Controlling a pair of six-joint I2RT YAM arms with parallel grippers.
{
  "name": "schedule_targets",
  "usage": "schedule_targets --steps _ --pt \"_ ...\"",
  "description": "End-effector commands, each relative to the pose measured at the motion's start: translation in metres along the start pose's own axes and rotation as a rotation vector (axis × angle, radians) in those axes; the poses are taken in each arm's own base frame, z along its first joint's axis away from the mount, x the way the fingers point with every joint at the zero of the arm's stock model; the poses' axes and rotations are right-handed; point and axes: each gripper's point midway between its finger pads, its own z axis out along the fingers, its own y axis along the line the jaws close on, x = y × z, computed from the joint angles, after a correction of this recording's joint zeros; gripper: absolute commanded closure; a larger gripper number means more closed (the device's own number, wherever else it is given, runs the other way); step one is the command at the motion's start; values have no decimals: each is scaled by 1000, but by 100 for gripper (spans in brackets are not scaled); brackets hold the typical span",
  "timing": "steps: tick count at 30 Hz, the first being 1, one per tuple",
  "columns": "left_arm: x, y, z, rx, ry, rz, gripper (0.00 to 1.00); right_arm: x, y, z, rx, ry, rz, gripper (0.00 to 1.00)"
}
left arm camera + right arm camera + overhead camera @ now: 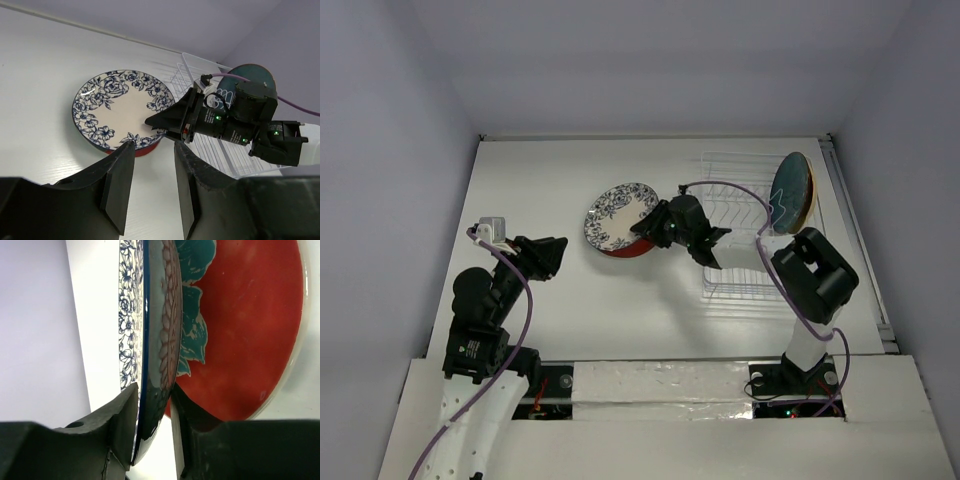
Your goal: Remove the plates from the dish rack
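The white plate with blue floral pattern [617, 215] lies tilted on the red plate [625, 250] left of the dish rack [740, 215]. My right gripper [645, 232] is shut on the floral plate's near-right rim; in the right wrist view the rim [157, 340] sits between the fingers [153, 387], with the red plate with teal flower [245, 330] beneath. A dark teal-blue plate [788, 190] and a tan-yellow one [808, 200] stand in the rack's far right. My left gripper [555, 255] is open and empty, left of the stack [120, 107]. The mint plate is out of view.
The rack's near slots [215, 150] hold nothing. The right arm's body [240, 125] reaches across the rack toward the stack. A raised rail [855, 230] runs along the table's right edge, close beside the rack.
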Motion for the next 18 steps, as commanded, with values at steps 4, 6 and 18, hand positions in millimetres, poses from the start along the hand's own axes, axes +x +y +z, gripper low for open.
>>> schedule_targets --steps 4,6,18 --pt "-16 -10 -3 36 -62 17 66 -1 38 -5 -154 -18 -42 59" --pt "-17 -10 -3 36 -64 19 66 3 34 -4 -140 1 -58 53" --pt "-18 -11 -4 40 -69 21 66 16 13 -18 24 108 -300 7"
